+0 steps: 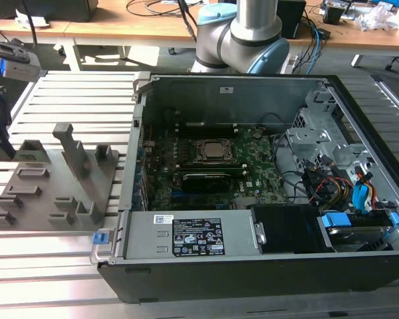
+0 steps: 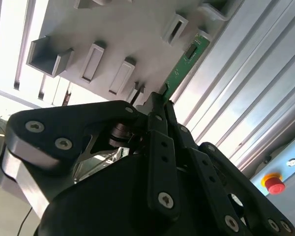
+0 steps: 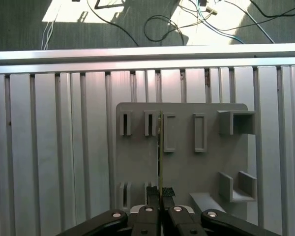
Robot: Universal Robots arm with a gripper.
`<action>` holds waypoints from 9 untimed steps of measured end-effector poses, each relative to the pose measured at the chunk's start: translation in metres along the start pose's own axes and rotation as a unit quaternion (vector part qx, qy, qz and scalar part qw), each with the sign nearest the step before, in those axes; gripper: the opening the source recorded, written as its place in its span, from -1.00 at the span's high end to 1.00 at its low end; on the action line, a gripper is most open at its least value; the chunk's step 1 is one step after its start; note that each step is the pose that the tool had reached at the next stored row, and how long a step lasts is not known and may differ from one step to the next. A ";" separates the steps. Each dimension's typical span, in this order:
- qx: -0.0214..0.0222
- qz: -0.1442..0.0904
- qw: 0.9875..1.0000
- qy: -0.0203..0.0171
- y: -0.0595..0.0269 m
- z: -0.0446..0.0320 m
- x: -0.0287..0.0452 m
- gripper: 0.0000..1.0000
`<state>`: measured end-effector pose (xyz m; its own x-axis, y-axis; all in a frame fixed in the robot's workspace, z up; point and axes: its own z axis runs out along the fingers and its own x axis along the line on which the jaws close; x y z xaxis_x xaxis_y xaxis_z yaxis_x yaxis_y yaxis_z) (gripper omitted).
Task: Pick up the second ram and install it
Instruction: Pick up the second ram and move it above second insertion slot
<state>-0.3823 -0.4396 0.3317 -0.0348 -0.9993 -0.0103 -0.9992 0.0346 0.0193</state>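
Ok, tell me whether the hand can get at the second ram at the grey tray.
Most likely yes: in the first wrist view the hand looks shut on the second ram at the grey tray, with nothing in between.

1. The arm [image 1: 251,23] was a silver-grey metal tube with rounded grey joint housings and light-blue caps [image 1: 269,58] in the exterior view.
2. The gripper [image 2: 160,98] was matte black in both wrist views, with narrow fingers [image 2: 156,132] built from flat linkage bars.
3. Round silver screw heads [image 2: 165,199] sat at the linkage pivots.
4. A grey rounded bracket [image 2: 44,140] beside the black body carried two silver screws.
5. In the first wrist view the black linkages showed four pale screw heads in a row.
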 end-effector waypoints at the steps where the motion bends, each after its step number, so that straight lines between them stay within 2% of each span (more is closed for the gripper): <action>1: 0.000 0.000 1.000 0.000 0.0001 -0.0030 -0.0001 0.73; 9: 0.000 0.000 1.000 0.000 0.0004 -0.0208 -0.0008 0.73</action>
<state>-0.3823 -0.4390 0.3525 -0.0348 -0.9993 -0.0103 -0.9992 0.0346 0.0193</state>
